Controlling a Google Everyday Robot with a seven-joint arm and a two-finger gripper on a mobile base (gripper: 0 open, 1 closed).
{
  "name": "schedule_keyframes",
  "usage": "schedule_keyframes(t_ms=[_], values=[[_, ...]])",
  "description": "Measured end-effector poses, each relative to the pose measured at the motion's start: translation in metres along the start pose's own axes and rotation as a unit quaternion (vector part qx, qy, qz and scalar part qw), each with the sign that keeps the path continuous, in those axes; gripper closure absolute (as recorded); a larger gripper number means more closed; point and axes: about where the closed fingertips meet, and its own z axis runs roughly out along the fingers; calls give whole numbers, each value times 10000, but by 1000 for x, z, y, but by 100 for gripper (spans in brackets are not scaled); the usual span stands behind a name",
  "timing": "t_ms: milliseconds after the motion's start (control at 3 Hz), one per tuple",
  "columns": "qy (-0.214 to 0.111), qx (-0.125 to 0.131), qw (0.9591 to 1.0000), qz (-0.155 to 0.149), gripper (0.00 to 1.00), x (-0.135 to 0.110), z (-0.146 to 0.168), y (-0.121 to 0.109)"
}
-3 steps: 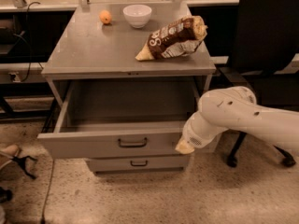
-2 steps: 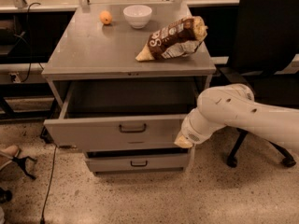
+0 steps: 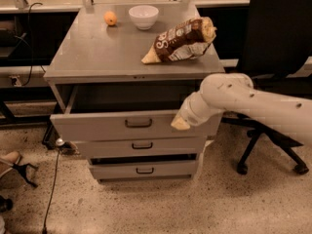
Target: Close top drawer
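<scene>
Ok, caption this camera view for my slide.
Gripper at the right front end of the wide grey metal top drawer, which stands partly open.

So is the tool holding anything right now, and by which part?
No, nothing. The tool sits at the right end of the top drawer front panel, well clear of the handle; no grip shows.

Grey cabinet top (image 3: 92, 52), small orange (image 3: 110, 18), white bowl (image 3: 143, 16), brown snack bag (image 3: 180, 40)

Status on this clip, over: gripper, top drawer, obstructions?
Gripper at right end of top drawer front. Drawer partly open. Chip bag, bowl, orange on cabinet top, off its path.
</scene>
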Motion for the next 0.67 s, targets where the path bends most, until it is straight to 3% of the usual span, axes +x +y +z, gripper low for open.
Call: schedule_keyframes(t_ms=[333,667], values=[[-106,50,9999,-49,100,-8,4,-10],[-402,168,9990,-137,100,-27,10,-35]])
